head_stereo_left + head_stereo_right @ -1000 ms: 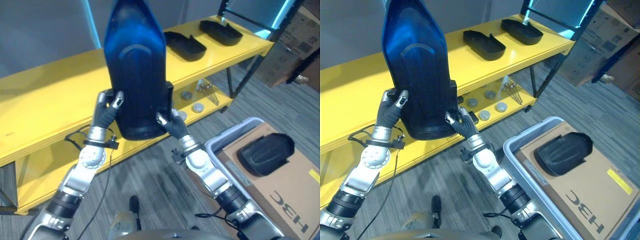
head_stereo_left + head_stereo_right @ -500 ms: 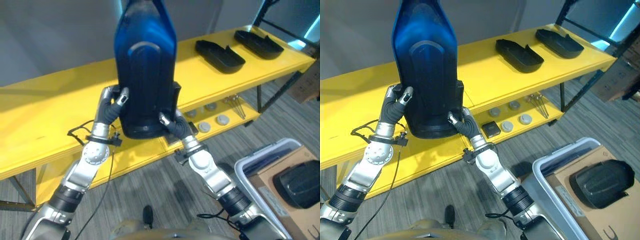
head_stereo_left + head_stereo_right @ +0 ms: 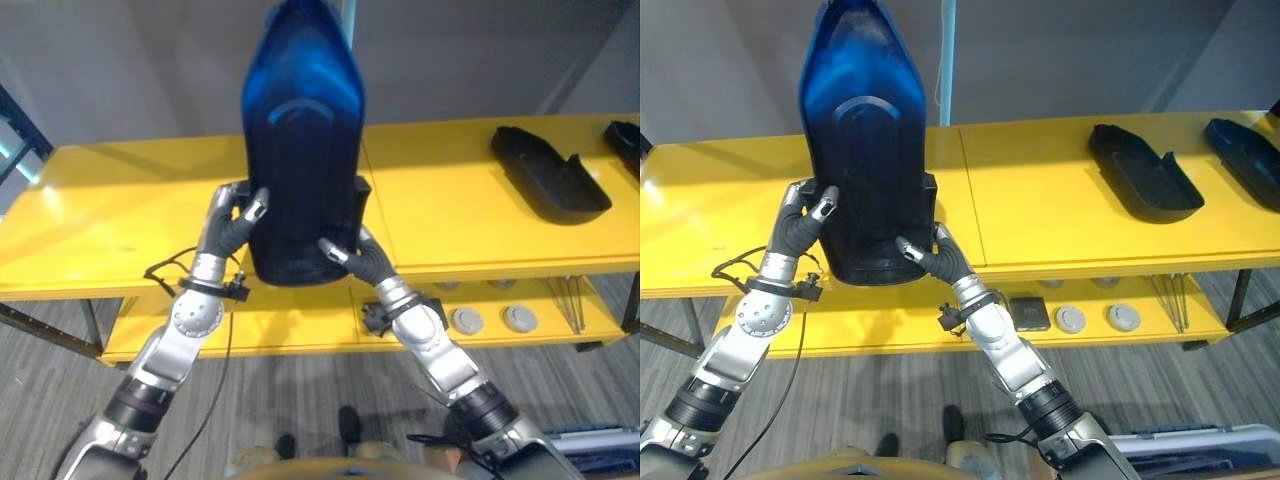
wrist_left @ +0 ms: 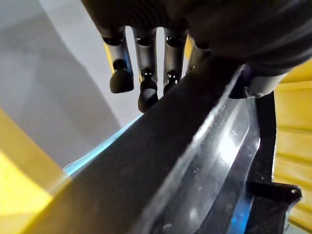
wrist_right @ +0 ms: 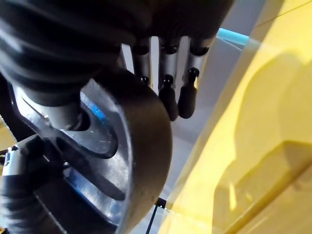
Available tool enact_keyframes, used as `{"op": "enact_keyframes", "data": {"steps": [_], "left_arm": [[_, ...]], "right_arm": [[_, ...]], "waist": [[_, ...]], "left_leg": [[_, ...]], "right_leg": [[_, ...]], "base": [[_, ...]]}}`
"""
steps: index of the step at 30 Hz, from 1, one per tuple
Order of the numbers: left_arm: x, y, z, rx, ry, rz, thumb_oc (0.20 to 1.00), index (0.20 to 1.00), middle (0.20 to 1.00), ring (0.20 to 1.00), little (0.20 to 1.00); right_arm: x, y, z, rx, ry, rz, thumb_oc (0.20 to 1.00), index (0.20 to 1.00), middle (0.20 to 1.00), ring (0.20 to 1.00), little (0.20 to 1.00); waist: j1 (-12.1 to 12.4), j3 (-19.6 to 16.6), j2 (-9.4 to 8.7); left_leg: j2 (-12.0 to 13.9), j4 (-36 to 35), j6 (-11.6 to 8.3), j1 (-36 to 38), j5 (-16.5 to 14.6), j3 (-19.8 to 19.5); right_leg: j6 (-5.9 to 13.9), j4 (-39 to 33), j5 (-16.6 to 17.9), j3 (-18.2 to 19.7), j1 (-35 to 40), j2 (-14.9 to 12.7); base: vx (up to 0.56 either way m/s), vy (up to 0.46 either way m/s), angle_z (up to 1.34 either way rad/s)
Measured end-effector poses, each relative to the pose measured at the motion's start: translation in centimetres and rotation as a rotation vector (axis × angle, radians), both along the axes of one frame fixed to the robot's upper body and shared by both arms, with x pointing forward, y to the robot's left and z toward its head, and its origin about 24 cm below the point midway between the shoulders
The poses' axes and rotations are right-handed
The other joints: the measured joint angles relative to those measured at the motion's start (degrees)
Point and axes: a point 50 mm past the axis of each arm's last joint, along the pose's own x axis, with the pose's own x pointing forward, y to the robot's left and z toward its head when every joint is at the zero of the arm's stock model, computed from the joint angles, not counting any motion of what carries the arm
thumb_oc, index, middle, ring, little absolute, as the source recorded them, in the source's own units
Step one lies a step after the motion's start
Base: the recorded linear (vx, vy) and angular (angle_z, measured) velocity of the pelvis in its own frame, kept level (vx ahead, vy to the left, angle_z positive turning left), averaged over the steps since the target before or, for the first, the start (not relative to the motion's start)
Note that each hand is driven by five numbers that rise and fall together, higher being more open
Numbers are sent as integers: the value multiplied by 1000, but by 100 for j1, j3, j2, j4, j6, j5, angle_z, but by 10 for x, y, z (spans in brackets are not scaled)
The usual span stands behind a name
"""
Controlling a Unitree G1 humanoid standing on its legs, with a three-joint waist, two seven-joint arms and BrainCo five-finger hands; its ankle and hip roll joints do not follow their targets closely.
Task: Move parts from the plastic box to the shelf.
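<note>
A large dark blue plastic part (image 3: 303,150) stands upright between my two hands, over the front of the yellow shelf's top board (image 3: 110,220). My left hand (image 3: 232,215) holds its lower left edge, thumb on the front and fingers behind. My right hand (image 3: 355,262) holds the lower right edge the same way. In the left wrist view the fingers (image 4: 146,58) reach behind the part's rim (image 4: 161,161). In the right wrist view the fingers (image 5: 168,73) lie behind the rounded bottom edge (image 5: 141,146). A corner of the plastic box (image 3: 1200,465) shows at the lower right.
Two black parts (image 3: 1143,172) (image 3: 1245,148) lie on the top board at the right. On the lower board sit a dark square piece (image 3: 1030,312), four grey discs (image 3: 1071,319) (image 3: 1124,316) and thin metal rods (image 3: 1175,300). The top board's left and middle are bare.
The whole view has swung toward the shelf, which now runs straight across; the plastic box has slid out to the lower right corner. Both hands keep the same hold on the part.
</note>
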Motion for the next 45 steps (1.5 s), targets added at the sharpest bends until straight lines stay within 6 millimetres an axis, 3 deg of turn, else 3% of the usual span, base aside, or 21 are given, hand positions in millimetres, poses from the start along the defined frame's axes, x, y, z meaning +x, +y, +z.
{"op": "enact_keyframes", "data": {"steps": [7,8,9,10,11,12,14,19,25,29,32,35,39,45], "left_arm": [[-2,12,-1,75,-31,61,200,200,200,200,200],[9,17,-2,128,-39,93,200,200,200,200,200],[12,27,-4,143,-30,139,200,200,200,200,200],[12,36,-5,151,-22,184,200,200,200,200,200],[11,55,-5,183,-27,274,200,200,200,200,200],[13,64,-4,198,-30,317,200,200,200,200,200],[15,85,-11,220,5,423,200,200,200,200,200],[24,105,-24,235,78,519,200,200,200,200,200],[43,119,-17,43,119,562,200,200,200,200,200],[68,132,-18,-108,211,598,200,200,200,200,200],[80,147,-11,-119,247,654,200,200,200,200,200],[85,158,-17,-92,310,707,200,200,200,200,200],[95,176,-2,-41,346,789,200,200,200,200,200],[98,192,33,44,287,856,200,200,200,200,200]], "right_arm": [[-11,-11,2,74,33,69,1000,1000,1000,1000,1000],[-22,-33,-1,137,51,-2,1000,1000,1000,1000,1000],[-26,-44,-5,153,70,-51,1000,1000,1000,1000,1000],[-28,-53,-8,155,79,-91,1000,1000,1000,1000,1000],[-32,-71,-10,137,85,-165,1000,1000,1000,1000,1000],[-36,-82,-12,136,88,-212,1000,1000,1000,1000,1000],[-44,-91,-21,157,120,-278,1000,1000,1000,1000,1000],[-49,-70,-32,208,173,-222,1000,1000,1000,1000,1000],[-51,-64,-32,197,180,-184,1000,1000,1000,1000,1000],[-51,-57,-33,195,188,-155,1000,1000,1000,1000,1000],[-52,-54,-34,189,194,-138,1000,1000,1000,1000,1000],[-54,-48,-37,185,212,-109,1000,1000,1000,1000,1000],[-56,-31,-39,174,230,-27,1000,1000,1000,1000,1000],[-52,-31,-33,142,198,11,1000,1000,1000,1000,1000]], "waist": [[-158,57,110],[-494,93,79],[-570,100,68],[-637,98,84],[-649,100,250],[-682,112,346],[-730,117,301],[-883,46,172],[-1177,7,144],[-1340,-92,141],[-1461,-97,134],[-1564,-67,98],[-1559,65,8],[-1494,375,-28]], "left_leg": [[161,5,-172,-248,-8,43],[302,91,-212,-543,-152,872],[438,72,-229,-573,-144,1360],[544,56,-217,-518,-117,1574],[746,-13,-162,-339,-57,1709],[807,-127,-400,-248,31,1804],[649,-158,-416,-142,91,1903],[474,-156,-310,-22,37,2085],[438,-158,-301,-127,31,2318],[396,-158,-279,-498,105,2467],[360,-162,-281,-840,175,2576],[369,-171,-298,-970,208,2631],[388,-173,-329,-1182,269,2713],[436,-159,-369,-1269,296,2705]], "right_leg": [[-153,9,-22,-301,-78,93],[-327,9,-98,-851,-118,-168],[-289,9,-154,-909,-122,-229],[-273,8,-162,-918,-148,-254],[-217,8,-133,-942,-200,-225],[-154,9,-114,-959,-190,-198],[18,-17,-77,-917,-150,-364],[205,-29,-22,-798,-88,-571],[219,-31,47,-571,-322,-558],[195,-28,234,-420,-784,-561],[207,-13,297,-296,-1191,-573],[214,-31,354,-232,-1356,-537],[201,-30,422,-179,-1614,-508],[162,-10,462,-216,-1690,-466]], "base": [[-29,-48,29],[79,28,143],[122,8,140],[213,-2,31],[159,-5,5],[160,10,-1],[110,34,-14],[67,35,-14],[-6,40,-20],[-75,35,-22],[-56,12,-17],[-54,-8,-12],[-42,-29,-11],[-3,-30,0]]}}
